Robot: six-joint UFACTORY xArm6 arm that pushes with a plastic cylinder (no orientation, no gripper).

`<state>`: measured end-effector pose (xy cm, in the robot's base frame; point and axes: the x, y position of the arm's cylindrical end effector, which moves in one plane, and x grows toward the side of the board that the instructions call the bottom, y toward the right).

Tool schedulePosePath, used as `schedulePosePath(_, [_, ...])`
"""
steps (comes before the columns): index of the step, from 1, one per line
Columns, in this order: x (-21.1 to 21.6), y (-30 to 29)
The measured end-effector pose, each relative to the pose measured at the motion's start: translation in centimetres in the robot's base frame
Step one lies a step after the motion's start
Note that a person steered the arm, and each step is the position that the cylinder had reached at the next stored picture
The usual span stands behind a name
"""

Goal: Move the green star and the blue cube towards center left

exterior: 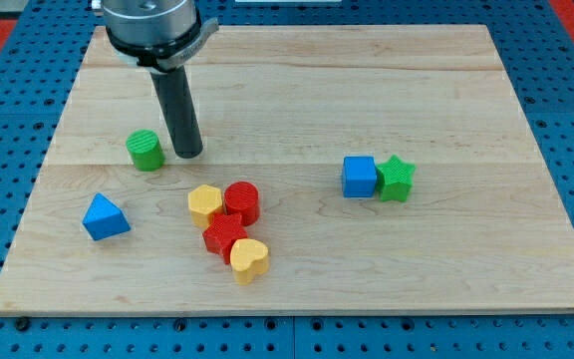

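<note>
No gripper here, only the rod, so nothing is held or clamped. My tip (188,155) rests on the worktop (297,90) just to the view's right of the green cylinder (145,150), seemingly not quite touching it. The blue cube (360,177) and green star (396,179) sit touching side by side, well apart to the view's right of centre. A blue triangular block (104,216) lies at the view's lower left.
</note>
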<state>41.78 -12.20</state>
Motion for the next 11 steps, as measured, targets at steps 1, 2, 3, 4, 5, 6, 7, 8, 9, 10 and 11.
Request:
schedulePosePath(1, [-6.1,-0.1])
schedulePosePath(2, [-1.3,-4.0])
schedulePosePath(3, [4.5,-4.7])
schedulePosePath(4, [-0.6,-3.9])
schedulePosePath(5, [-0.7,-5.6])
schedulePosePath(6, [-3.6,5.5])
schedulePosePath(7, [-3.0,18.5])
schedulePosePath(8, [1.7,24.9])
schedulePosePath(9, [1.9,31.6])
schedulePosePath(10, [6.4,33.8])
schedulePosePath(11, [6.9,31.4])
